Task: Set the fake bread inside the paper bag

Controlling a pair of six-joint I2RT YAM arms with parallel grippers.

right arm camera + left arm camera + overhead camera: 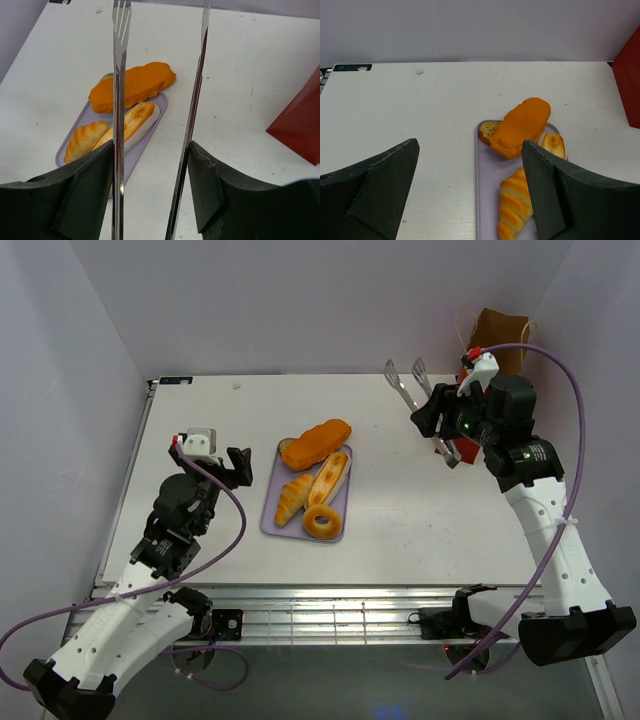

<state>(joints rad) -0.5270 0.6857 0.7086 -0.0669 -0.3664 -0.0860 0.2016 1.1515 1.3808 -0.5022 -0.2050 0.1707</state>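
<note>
The fake bread lies on a lavender tray (275, 522): a long orange loaf (316, 443), a croissant (292, 498), a split bun (331, 477) and a tan ring donut (323, 521). The paper bag (497, 338) stands at the far right, its lower part hidden behind my right arm; its red side shows in the right wrist view (300, 125). My right gripper (432, 420) is part open around thin metal tongs (405, 383), which it holds above the table right of the tray with the arms spread. My left gripper (240, 466) is open and empty, left of the tray.
In the left wrist view the loaf (522, 127) lies across a seeded piece (489, 130), with the croissant (514, 210) and the bun (553, 144) beside it. White walls close in the table on three sides.
</note>
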